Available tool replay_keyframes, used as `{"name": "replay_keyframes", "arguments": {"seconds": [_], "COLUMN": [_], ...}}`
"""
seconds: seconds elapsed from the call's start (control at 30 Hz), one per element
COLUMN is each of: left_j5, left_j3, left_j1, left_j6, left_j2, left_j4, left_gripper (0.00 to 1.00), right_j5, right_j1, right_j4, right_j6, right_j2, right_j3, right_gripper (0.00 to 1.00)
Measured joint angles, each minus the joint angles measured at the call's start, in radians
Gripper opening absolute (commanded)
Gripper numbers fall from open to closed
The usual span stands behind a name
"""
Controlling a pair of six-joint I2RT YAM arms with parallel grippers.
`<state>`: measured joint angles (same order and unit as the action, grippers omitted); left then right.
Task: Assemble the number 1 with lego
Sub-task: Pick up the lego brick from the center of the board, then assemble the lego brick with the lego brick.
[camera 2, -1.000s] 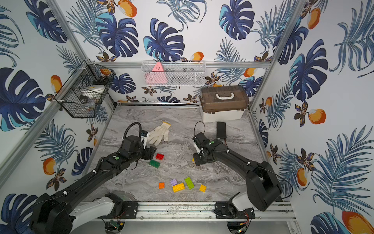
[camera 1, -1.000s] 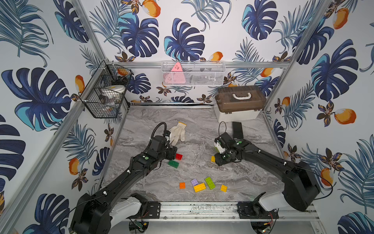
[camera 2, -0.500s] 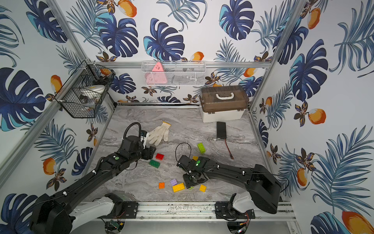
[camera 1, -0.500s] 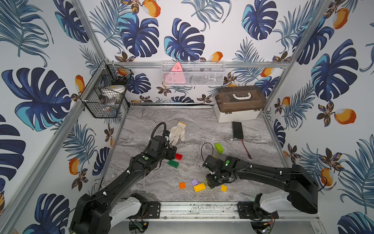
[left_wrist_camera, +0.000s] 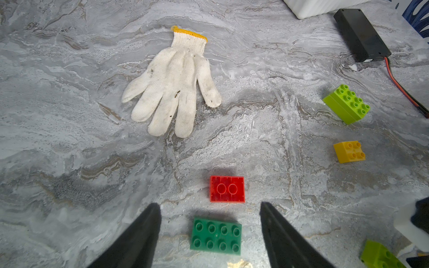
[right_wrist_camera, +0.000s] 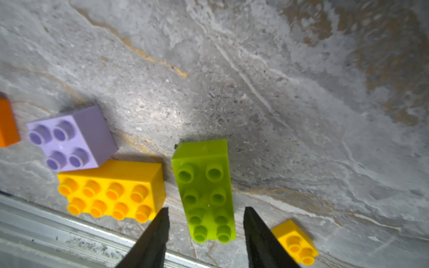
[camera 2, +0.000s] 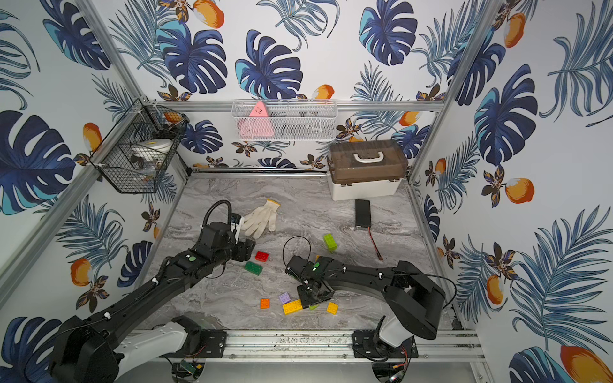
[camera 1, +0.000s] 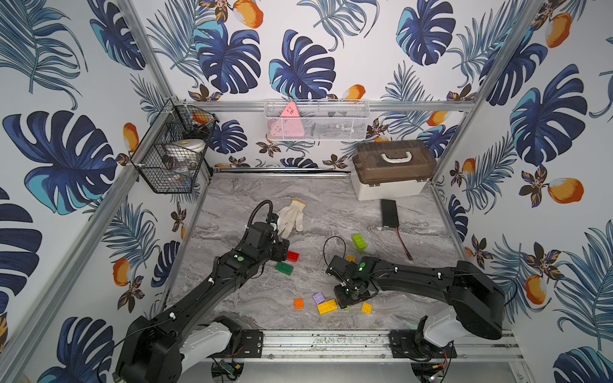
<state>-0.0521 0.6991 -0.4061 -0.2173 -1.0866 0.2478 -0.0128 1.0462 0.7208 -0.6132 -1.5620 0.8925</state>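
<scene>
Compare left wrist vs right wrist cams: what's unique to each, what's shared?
Left wrist only: white glove, red brick, dark green brick framed by the left gripper's open jaws, black box, lime stack, small yellow brick.
Right wrist only: lilac brick, long yellow brick, orange brick's edge, another small yellow brick, metal rail, the right gripper's open jaws either side of a long lime brick.
Shared: marble tabletop; probably that lime brick, at the left wrist view's edge.
</scene>
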Motion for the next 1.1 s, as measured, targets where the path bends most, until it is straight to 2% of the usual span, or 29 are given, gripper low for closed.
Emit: {"name": "replay_keyframes", "arguments": {"seconds": [0.2, 0.27, 0.37, 0.43, 0.6, 0.8, 1.1], "left_j5": [-0.005, -0.007, -0.008, -0.008, -0.006, -0.003, 0.003], "left_j3": [0.0, 0.0, 0.0, 0.0, 0.0, 0.0, 0.002], "left_j1": [0.0, 0.0, 0.0, 0.0, 0.0, 0.0, -0.001], "left_j6": [0.0, 0.0, 0.0, 0.0, 0.0, 0.0, 0.0], "left_j2": [0.0, 0.002, 0.003, 0.003, 0.004, 0.0, -0.011], "left_j4": [0.0, 0.0, 0.001, 0.001, 0.001, 0.002, 0.007], "left_gripper": [0.73, 0.73, 0.73, 0.73, 0.73, 0.73, 0.73], "right_j5": [0.006, 0.021, 0.039, 0.058, 0.112, 0.121, 0.048], "right_j1": [0.0, 0.0, -0.031, -0.087, -0.336, -0.545, -0.64], "right_j4": [-0.002, 0.01, 0.058, 0.087, 0.154, 0.169, 0.158], "right_j6": [0.005, 0.023, 0.043, 0.079, 0.249, 0.451, 0.649], "right_j2": [-0.058, -0.053, -0.005, 0.04, 0.082, -0.045, -0.239], "right_j3": [0.02, 0.036, 0.087, 0.131, 0.243, 0.383, 0.501], "right_gripper": [0.28, 0.23, 0.23, 0.23, 0.23, 0.23, 0.23]}}
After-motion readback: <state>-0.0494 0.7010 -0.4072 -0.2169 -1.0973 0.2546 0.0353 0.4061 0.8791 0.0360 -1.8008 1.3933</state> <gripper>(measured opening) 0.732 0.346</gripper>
